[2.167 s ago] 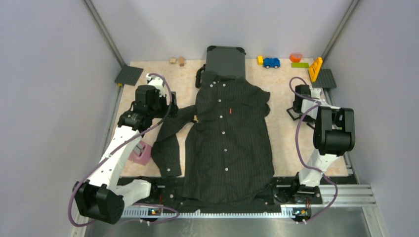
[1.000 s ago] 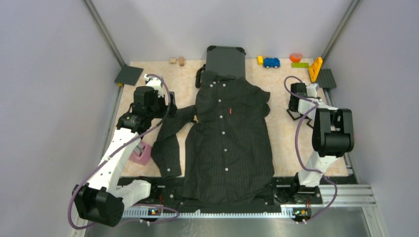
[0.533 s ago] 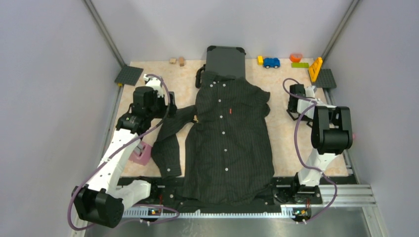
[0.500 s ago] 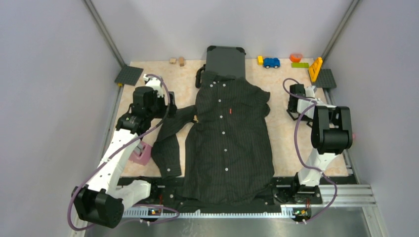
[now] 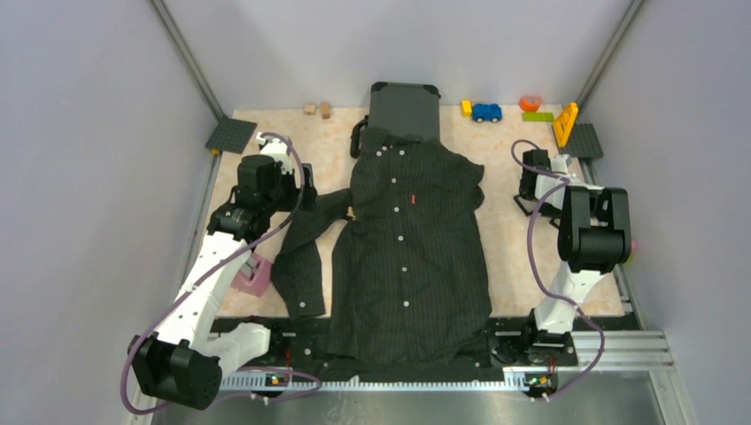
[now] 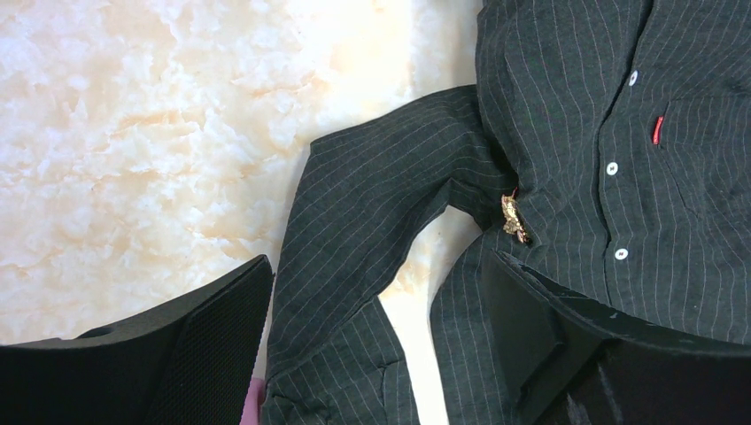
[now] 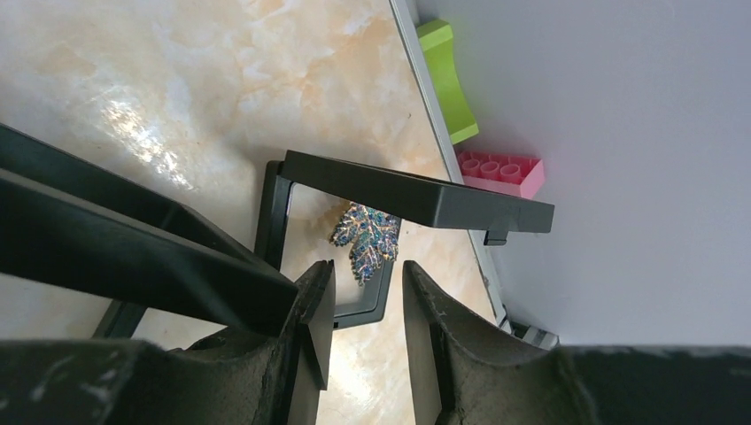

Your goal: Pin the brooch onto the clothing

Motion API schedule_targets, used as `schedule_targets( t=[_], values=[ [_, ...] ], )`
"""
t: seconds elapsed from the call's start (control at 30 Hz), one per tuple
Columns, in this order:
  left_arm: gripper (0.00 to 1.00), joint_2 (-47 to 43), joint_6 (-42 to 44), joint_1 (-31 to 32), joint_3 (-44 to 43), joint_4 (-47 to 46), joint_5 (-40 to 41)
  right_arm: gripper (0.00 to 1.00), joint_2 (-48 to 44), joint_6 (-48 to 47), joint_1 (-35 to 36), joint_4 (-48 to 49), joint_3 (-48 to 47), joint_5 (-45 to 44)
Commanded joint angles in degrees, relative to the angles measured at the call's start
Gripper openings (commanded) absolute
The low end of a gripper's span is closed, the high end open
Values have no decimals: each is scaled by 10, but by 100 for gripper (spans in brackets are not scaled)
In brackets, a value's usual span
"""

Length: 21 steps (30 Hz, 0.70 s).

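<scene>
The clothing, a black pinstriped shirt point(image 5: 412, 239), lies flat in the middle of the table, collar toward the back. A small gold brooch point(image 6: 512, 219) sits on the shirt where the sleeve meets the body. My left gripper point(image 6: 381, 341) hovers wide open over that sleeve, holding nothing. At the far right, a blue iridescent leaf-shaped brooch point(image 7: 366, 237) lies inside an open black frame box point(image 7: 416, 190). My right gripper point(image 7: 367, 274) points at it, open by a narrow gap, its tips just short of the leaf with nothing between them.
A dark grey suitcase point(image 5: 404, 108) lies behind the collar. Toy bricks and a blue car point(image 5: 486, 112) line the back edge. A green brick point(image 7: 447, 80) and a pink brick point(image 7: 500, 168) lie by the right rail. A pink object point(image 5: 254, 273) rests under the left arm.
The right wrist has shifted slightly toward the far right corner, staying over the black frame. The left arm has barely moved.
</scene>
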<state>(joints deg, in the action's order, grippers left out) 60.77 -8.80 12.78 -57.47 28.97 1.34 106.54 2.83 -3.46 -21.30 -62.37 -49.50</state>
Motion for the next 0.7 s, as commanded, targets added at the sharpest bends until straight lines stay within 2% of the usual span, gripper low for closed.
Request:
schedule_targets(
  t=[0.0, 0.67],
  values=[
    [92, -6, 5, -3, 5, -24, -1, 36, 1, 10, -7, -11, -21, -5],
    [92, -8, 5, -3, 5, -24, -1, 34, 16, 29, -16, -40, -27, -7]
  ],
)
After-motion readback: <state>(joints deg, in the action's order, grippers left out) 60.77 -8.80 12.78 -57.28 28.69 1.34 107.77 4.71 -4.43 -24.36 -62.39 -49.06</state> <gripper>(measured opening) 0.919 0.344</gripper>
